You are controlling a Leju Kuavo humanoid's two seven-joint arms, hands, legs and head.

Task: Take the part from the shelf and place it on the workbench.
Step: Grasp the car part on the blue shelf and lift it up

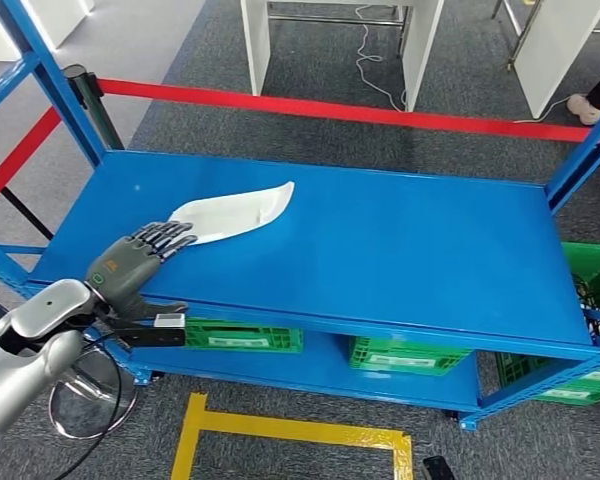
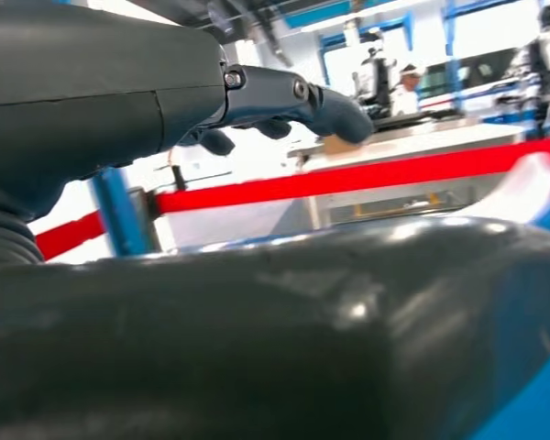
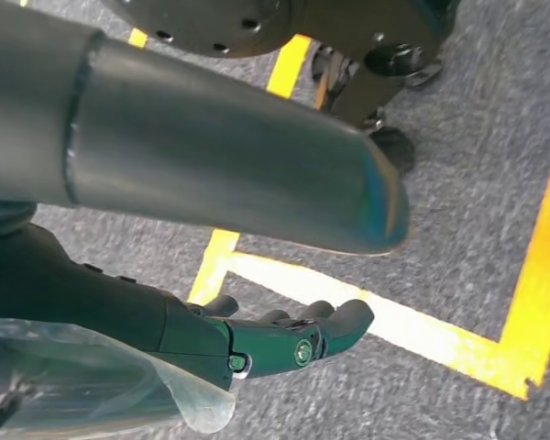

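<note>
The white part [image 1: 233, 214], a long curved piece tapering to a point at its far right end, lay flat on the top deck of the blue shelf [image 1: 403, 250], toward the deck's left side. The left hand [image 1: 131, 262] reached over the near edge of the deck with its fingers [image 1: 165, 238] stretched out; the fingertips rested on or just over the near left end of the part, and I could not tell whether they pressed it. Nothing was gripped: the hand was spread, thumb low at the shelf's front lip.

In the left wrist view the part [image 2: 528, 183] showed as a pale sliver beyond the thumb.

The right hand [image 3: 258, 339] hung over grey carpet [image 3: 466, 211] marked with yellow tape [image 3: 424, 335], fingers apart and holding nothing.

Green crates [image 1: 240, 335] sat on the lower deck. A red barrier strap [image 1: 342, 110] ran behind the shelf.
</note>
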